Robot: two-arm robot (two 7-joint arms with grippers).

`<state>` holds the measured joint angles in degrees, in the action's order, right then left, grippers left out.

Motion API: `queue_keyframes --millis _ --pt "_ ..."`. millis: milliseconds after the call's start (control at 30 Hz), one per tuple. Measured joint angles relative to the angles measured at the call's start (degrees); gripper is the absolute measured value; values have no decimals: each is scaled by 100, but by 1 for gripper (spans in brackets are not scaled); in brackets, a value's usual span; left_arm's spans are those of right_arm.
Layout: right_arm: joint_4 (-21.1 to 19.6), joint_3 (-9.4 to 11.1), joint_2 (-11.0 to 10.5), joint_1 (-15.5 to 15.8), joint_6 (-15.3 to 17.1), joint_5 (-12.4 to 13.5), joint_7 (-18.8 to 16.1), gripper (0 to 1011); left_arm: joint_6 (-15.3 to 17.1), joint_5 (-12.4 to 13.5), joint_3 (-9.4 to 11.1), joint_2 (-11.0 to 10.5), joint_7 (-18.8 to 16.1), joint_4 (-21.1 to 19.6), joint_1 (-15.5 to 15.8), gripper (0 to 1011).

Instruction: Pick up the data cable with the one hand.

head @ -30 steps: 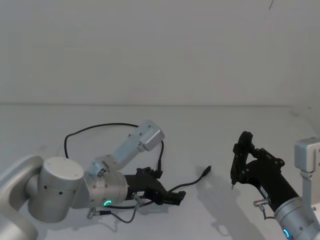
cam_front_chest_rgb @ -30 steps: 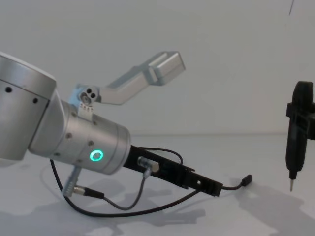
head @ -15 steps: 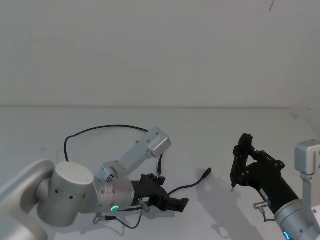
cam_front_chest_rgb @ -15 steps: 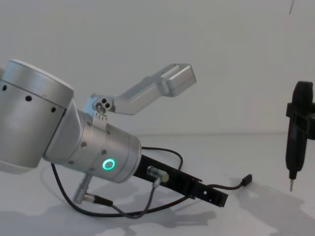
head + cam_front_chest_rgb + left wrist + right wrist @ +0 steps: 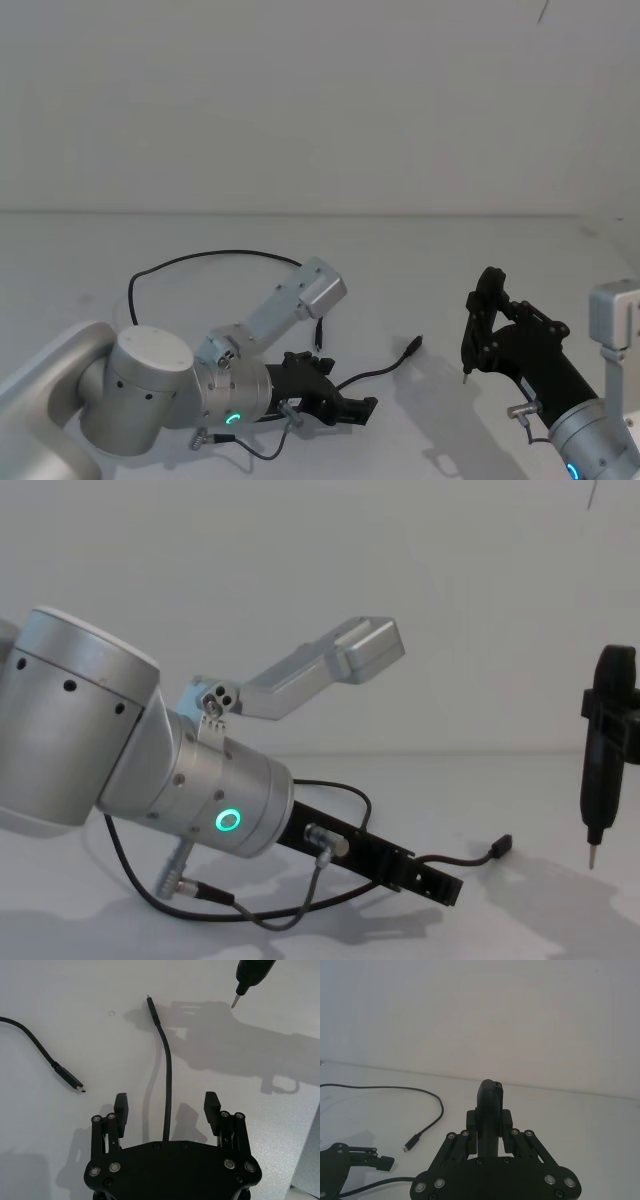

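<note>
Left wrist view: the left gripper [image 5: 166, 1102] hangs low over a white desk [image 5: 260, 1125]. Its two black fingers [image 5: 121, 1105] are spread wide apart, and the data cable [image 5: 167, 1070] runs straight along the gap between them, touching neither. In the head view this gripper sits at lower centre of the frame, on a thick silver arm that enters from the lower left. The cable lies on the desk there: a wide arc left of centre passes behind the arm, then the cord runs out from the fingers to a small plug [image 5: 414, 344] just right of centre. Its other plug [image 5: 67, 1077] lies loose near the fingers. The cord looks light, thin and limp, so it will likely sag and trail from any hold. Its smooth round jacket could also roll out of a loose pinch. The straight run between the fingers looks the best place to grip, squarely across the cord rather than at a plug. The right gripper [image 5: 489, 1121], at lower right in the head view, is clamped on a slim upright black tool [image 5: 605, 730], well apart from the cable.
</note>
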<state>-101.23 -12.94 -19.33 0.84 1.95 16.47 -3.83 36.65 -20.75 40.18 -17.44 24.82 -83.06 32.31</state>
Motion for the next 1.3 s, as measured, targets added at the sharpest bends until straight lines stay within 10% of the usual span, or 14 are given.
queue_keyframes --millis 967,1300 --pt "0 0 0 0 0 0 0 279 16 20 11 22 -13 20 1 53" --pt "-6 11 14 -6 10 7 -4 279 -12 46 11 9 5 -1 -5 36"
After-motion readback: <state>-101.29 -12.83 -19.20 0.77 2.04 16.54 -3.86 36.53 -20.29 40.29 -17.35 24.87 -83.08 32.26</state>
